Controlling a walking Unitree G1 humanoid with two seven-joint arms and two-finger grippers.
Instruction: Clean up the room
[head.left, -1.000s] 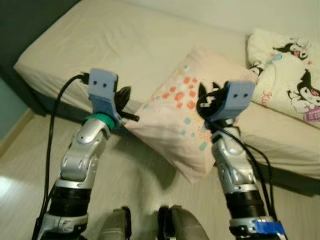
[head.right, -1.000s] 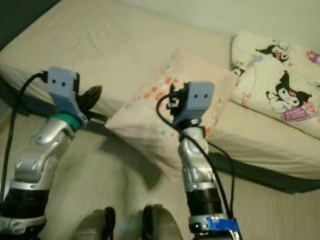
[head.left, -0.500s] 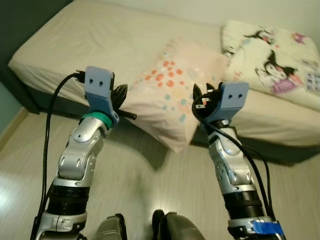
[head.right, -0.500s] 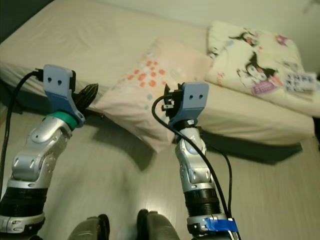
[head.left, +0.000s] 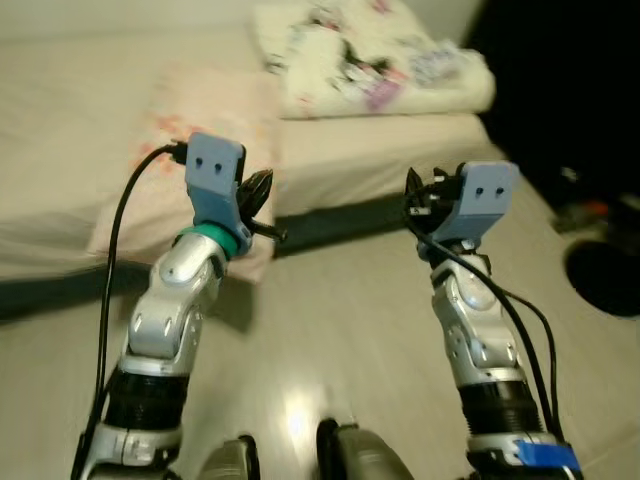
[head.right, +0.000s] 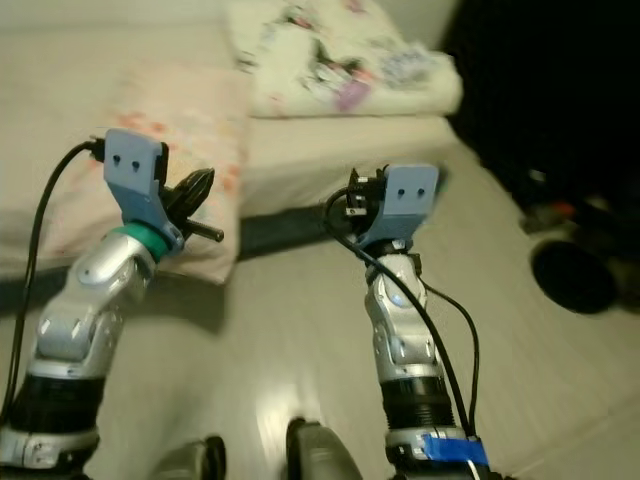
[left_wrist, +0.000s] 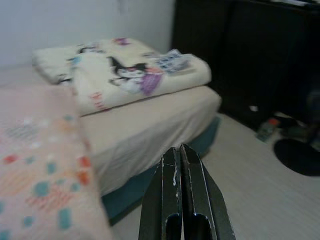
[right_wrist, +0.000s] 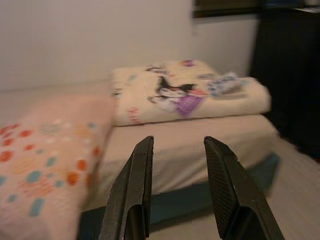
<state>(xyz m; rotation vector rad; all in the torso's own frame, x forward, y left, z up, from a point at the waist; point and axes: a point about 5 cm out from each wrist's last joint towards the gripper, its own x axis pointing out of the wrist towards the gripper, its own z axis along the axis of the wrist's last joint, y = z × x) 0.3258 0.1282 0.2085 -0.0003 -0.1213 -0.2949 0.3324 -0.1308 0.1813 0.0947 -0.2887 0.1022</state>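
Both arms raised forward, bent. Left gripper jaws pressed together, empty; right gripper jaws parted, empty.

The whole scene has been swung leftward by a turn of the camera, not by any move of the things. The pillow, earlier seen between the two arms, is now seen behind the left arm at the bed's near edge. The folded blanket now appears toward the middle top. Dark furniture and a round black object, perhaps a stool, have been brought into view.
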